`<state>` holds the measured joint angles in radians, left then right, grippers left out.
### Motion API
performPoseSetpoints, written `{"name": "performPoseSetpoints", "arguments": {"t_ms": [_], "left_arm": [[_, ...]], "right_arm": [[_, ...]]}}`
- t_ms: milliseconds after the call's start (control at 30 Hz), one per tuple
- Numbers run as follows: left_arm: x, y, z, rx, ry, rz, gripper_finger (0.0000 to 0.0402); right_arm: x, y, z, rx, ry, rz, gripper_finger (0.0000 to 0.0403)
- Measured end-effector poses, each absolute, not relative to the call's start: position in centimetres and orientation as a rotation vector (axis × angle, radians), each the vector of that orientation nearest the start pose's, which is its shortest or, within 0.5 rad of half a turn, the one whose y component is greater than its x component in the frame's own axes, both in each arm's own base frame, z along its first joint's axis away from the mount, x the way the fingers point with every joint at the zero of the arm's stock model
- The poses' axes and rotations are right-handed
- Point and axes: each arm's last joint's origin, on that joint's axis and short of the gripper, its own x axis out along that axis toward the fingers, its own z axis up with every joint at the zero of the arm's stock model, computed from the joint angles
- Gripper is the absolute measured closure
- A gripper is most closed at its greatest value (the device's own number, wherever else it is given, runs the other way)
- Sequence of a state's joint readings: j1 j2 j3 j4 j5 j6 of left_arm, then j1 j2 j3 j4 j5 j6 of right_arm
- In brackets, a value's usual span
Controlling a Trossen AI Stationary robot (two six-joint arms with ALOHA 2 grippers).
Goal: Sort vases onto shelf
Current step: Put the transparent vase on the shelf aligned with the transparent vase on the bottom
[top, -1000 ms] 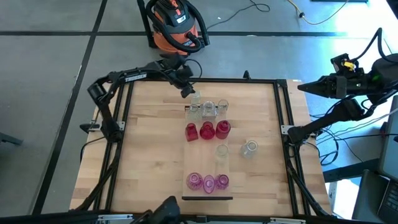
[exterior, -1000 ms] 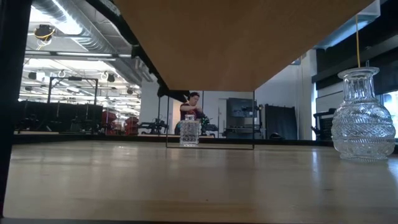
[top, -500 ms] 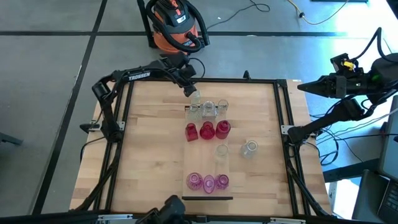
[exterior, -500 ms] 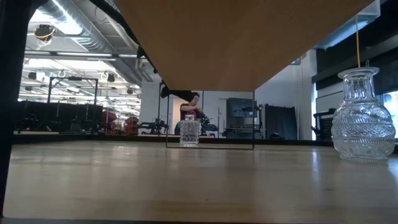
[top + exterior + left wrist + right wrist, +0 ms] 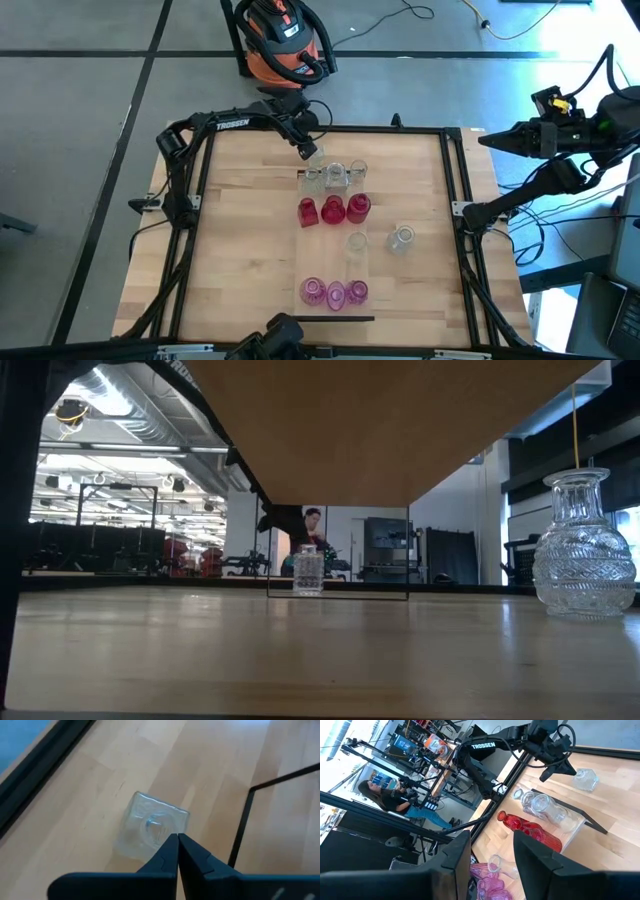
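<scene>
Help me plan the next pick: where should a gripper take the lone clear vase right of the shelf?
By the narrow neck, just under the flared rim, coming straight down from above. The clear vase stands upright, apart from the shelf, and its bulbous cut-glass body looks too wide and slippery for a sure grip.

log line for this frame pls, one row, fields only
left gripper: fingers shut, above small square clear glass vase at table's far edge | right gripper: fingers open, parked off table's right side | light-wood shelf: clear, red, pink vases
</scene>
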<state>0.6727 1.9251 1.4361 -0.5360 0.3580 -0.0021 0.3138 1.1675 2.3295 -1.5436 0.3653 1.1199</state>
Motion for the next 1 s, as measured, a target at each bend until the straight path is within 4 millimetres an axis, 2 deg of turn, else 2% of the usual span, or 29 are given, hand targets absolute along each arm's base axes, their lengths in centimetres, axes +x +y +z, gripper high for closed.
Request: {"name": "performPoseSetpoints", "arguments": {"t_ms": [333, 500, 800, 1000], "left_arm": [[32.9, 24.1, 21.4, -0.587, 0.814, 0.194, 0.0401], [32.9, 24.4, 21.5, -0.569, 0.809, 0.254, 0.0401], [34.3, 23.2, 20.5, -0.476, 0.862, 0.362, 0.0401], [34.3, 23.6, 20.7, -0.527, 0.815, 0.333, 0.0401]], "right_arm": [[4.8, 0.5, 56.0, 0.980, 0.290, -0.243, 0.0272], [4.8, 0.5, 56.0, 0.980, 0.289, -0.244, 0.0271], [4.8, 0.5, 56.0, 0.980, 0.289, -0.244, 0.0272], [4.8, 0.5, 56.0, 0.980, 0.290, -0.244, 0.0271]]}}
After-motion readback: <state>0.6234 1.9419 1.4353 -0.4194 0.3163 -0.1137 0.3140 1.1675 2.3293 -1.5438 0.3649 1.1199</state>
